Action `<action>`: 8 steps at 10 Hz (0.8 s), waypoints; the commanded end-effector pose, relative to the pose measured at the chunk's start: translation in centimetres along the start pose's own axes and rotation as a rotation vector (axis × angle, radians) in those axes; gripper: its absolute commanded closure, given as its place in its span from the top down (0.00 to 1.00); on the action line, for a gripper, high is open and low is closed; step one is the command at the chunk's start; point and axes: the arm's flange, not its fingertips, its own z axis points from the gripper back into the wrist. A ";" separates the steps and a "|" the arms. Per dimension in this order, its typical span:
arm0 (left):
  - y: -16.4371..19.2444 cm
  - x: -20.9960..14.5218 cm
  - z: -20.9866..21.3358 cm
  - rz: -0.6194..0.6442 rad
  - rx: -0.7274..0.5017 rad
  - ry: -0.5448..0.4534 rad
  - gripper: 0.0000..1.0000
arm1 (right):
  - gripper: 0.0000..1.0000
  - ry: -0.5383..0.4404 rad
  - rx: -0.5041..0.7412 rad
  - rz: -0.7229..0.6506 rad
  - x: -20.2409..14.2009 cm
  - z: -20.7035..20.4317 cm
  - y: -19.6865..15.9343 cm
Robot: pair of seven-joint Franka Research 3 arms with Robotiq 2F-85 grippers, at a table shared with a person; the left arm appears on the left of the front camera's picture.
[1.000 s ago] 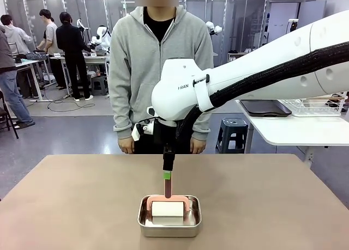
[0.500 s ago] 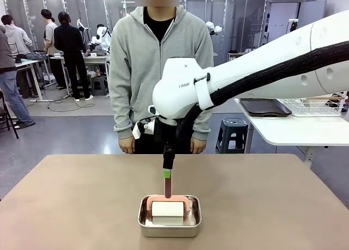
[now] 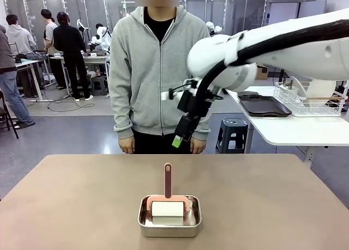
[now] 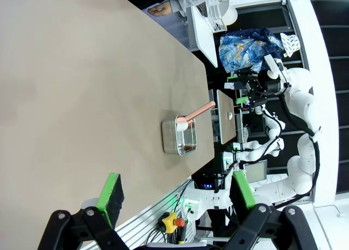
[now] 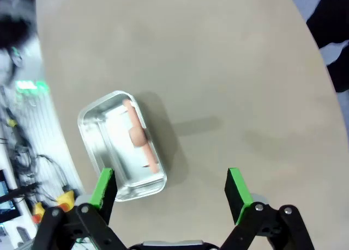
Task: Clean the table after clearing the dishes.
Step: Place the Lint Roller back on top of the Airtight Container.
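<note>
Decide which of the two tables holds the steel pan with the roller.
The brown table in front holds the pan, roller inside. The white table at the right carries a dark tray and wire rack.

R arm: white glossy shell, black ribbed cable sleeve running along it, black wrist block w/ thin cables. Gripper black, green pads. L gripper: black linkage fingers, green pads, round pivot screws. Person: grey zip hoodie over black tee, dark trousers.
</note>
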 end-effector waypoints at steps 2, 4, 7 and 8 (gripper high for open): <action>-0.2 0.1 0.1 0.014 -0.005 -0.008 1.00 | 1.00 -0.315 0.374 -0.328 -10.6 4.7 -4.1; -0.2 0.1 0.1 0.014 -0.005 -0.008 1.00 | 1.00 -0.505 0.579 -0.453 -17.6 6.8 -7.6; -0.2 0.1 0.1 0.014 -0.005 -0.008 1.00 | 1.00 -0.719 0.640 -0.604 -28.3 9.0 -10.9; -0.2 0.1 0.1 0.014 -0.005 -0.008 1.00 | 1.00 -0.756 0.641 -0.628 -30.9 9.7 -11.3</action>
